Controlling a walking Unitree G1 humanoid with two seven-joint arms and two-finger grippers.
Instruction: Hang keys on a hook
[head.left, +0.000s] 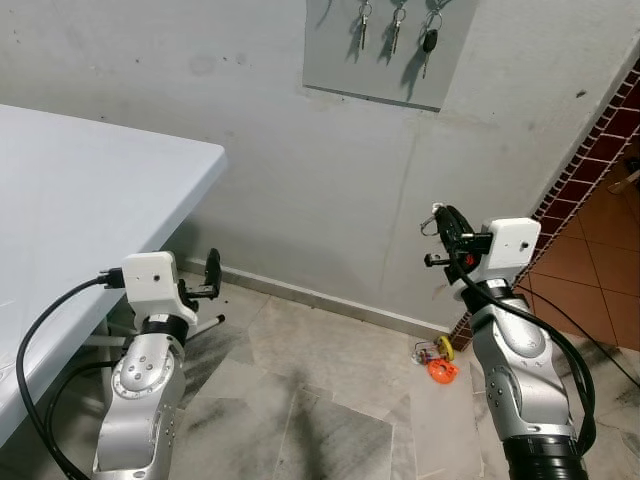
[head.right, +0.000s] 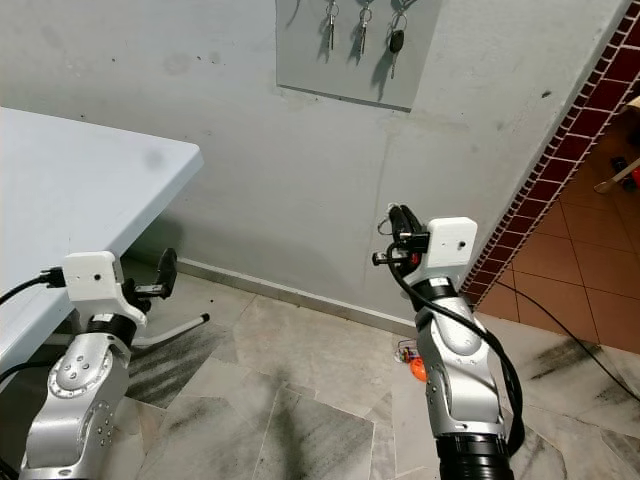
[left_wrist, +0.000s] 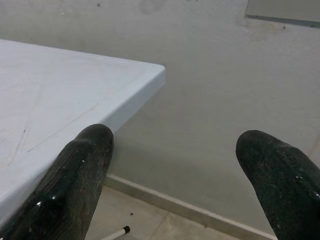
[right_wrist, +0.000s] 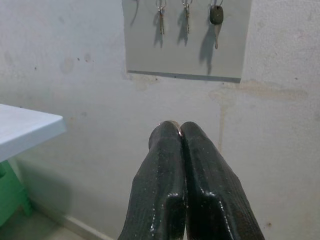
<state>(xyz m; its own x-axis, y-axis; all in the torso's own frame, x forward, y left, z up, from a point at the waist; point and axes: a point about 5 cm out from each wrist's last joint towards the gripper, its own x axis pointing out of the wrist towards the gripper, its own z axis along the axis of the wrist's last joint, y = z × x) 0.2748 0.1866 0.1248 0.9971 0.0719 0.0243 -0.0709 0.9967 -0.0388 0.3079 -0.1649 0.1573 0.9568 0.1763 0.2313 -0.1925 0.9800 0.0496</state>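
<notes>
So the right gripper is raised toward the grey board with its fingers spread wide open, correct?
Not quite. The right gripper is raised toward the grey board, but its fingers are pressed together, shut, as the right wrist view shows. A key ring pokes out at its tip in the left eye view.

Three keys (right_wrist: 161, 15) (right_wrist: 187, 14) (right_wrist: 216, 20) on one board (right_wrist: 186, 55). One table (head.left: 70, 200). Two grippers (head.left: 212, 272) (head.left: 447, 232). One orange item (head.left: 441, 371) on floor.

Table (head.left: 90, 190) left — key board (head.left: 385, 50) on wall (head.left: 320, 180)
</notes>
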